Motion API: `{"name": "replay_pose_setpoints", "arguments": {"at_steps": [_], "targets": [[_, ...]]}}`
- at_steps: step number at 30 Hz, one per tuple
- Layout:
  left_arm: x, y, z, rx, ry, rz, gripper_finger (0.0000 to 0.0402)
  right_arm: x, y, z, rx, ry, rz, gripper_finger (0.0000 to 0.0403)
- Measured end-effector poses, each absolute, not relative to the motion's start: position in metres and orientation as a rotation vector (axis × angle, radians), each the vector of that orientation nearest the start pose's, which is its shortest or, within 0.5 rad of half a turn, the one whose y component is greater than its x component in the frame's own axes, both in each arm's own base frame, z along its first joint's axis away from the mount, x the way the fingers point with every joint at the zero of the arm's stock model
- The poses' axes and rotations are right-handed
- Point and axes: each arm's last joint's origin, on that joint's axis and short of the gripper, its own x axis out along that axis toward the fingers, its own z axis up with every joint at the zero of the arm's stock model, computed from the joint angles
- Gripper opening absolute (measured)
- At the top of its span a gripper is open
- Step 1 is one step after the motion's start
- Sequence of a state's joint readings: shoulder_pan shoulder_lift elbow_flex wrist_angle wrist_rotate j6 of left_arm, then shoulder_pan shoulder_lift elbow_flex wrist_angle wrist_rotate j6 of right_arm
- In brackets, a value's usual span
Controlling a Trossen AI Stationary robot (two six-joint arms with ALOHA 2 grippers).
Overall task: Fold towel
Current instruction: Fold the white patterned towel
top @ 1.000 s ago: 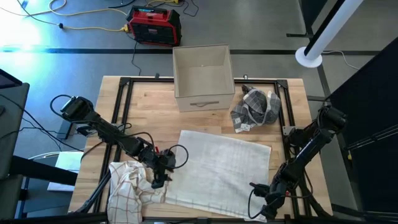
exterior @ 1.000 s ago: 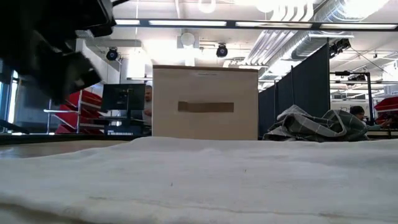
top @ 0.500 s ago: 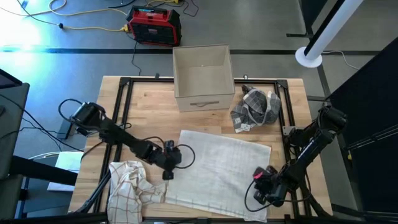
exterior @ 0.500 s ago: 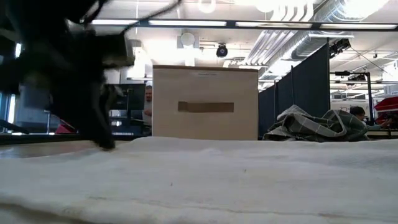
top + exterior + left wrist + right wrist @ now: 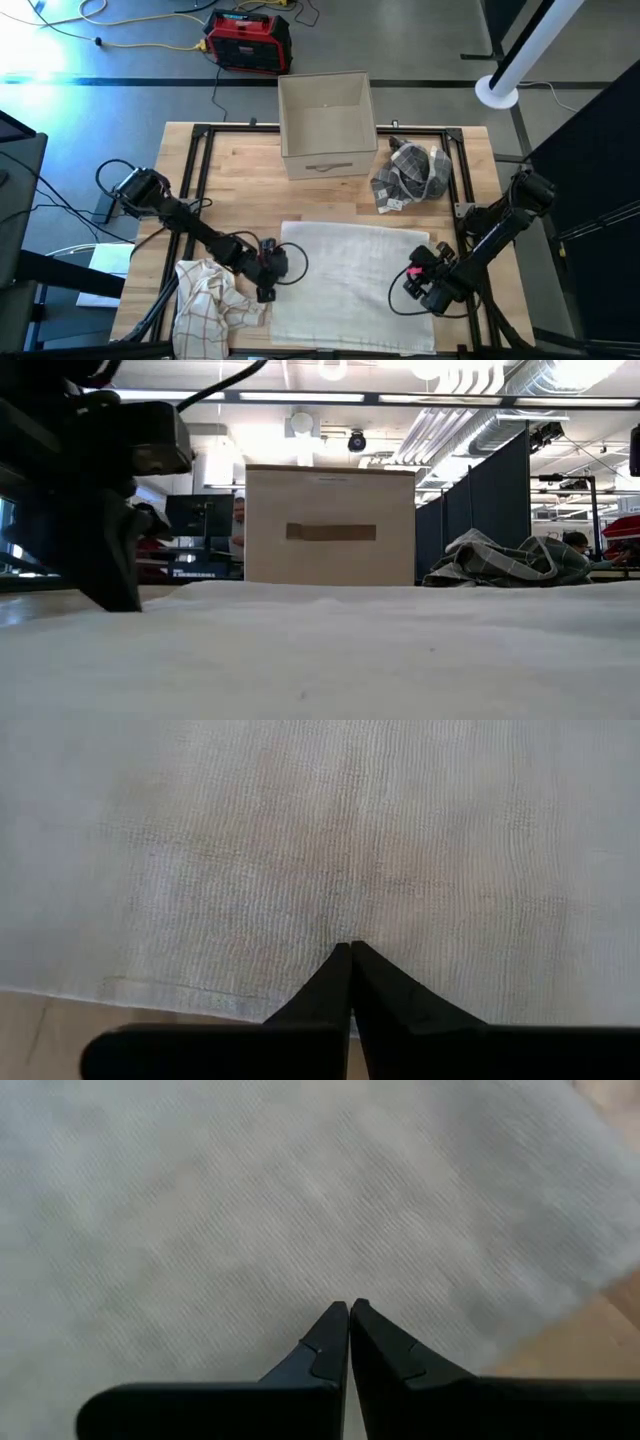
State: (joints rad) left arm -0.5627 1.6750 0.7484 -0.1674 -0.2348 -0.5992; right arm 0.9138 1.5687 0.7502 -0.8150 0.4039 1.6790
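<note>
High view: I see the towel (image 5: 350, 285) lying flat across the near middle of the worktop (image 5: 240, 180), a pale rectangle with its far edge just short of the box (image 5: 325, 125). My left claw (image 5: 266, 283) sits at the towel's left edge, low over it; my right claw (image 5: 425, 290) sits at the right edge, opposite. A checked cloth (image 5: 212, 300) lies crumpled at the near left corner, just beside the towel, and a grey plaid cloth (image 5: 410, 175) is bunched beside the box on the right. Low view: the towel (image 5: 330, 650) fills the foreground as a white sheet, the box (image 5: 330, 525) standing behind it, the grey cloth (image 5: 505, 560) to its right. A dark arm comes down on the picture's left onto the towel; by the high view I take it for the left one, though I cannot be sure. Left wrist view: the left claw (image 5: 351, 960) has its fingers pressed together, tips down on the towel (image 5: 330, 840) close to its hem, bare wood showing past the edge; whether any fabric is caught between them I cannot tell. Right wrist view: the right claw (image 5: 349, 1320) is likewise pressed together, tips above the towel (image 5: 250, 1210), with wood visible beyond the towel's edge.
</note>
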Motion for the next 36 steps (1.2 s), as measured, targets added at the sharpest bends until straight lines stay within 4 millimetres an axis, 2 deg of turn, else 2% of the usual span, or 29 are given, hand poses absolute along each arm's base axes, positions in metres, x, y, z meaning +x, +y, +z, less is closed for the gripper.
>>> {"name": "replay_pose_setpoints", "arguments": {"at_steps": [4,8,13,17,20,24,30,33,36], "targets": [[0.242,-0.137,0.137,-0.065,0.990,0.094,0.0000,0.146,0.169,0.146,0.425,1.096,-0.635,0.0000],[0.241,-0.118,0.158,0.004,0.938,0.164,0.0000,0.146,0.154,0.165,0.454,1.097,-0.634,0.0000],[0.247,-0.085,0.179,0.050,0.919,0.138,0.0000,0.150,0.119,0.190,0.495,1.227,-0.607,0.0005],[0.255,-0.058,0.182,0.016,0.944,0.072,0.0000,0.156,0.086,0.205,0.518,1.277,-0.558,0.0029],[0.259,-0.043,0.179,-0.007,0.978,0.032,0.0000,0.161,0.065,0.209,0.520,1.331,-0.514,0.0063],[0.261,-0.032,0.178,-0.035,0.983,0.030,0.0000,0.167,0.044,0.205,0.468,1.420,-0.458,0.0123],[0.261,-0.033,0.178,-0.037,0.983,0.026,0.0000,0.175,0.023,0.187,0.367,1.521,-0.422,0.0208],[0.260,-0.035,0.178,-0.039,0.985,0.020,0.0000,0.176,0.016,0.173,0.368,1.546,-0.389,0.0234],[0.260,-0.038,0.178,-0.035,0.987,0.008,0.0000,0.177,0.013,0.157,0.435,1.540,-0.307,0.0244]]}}
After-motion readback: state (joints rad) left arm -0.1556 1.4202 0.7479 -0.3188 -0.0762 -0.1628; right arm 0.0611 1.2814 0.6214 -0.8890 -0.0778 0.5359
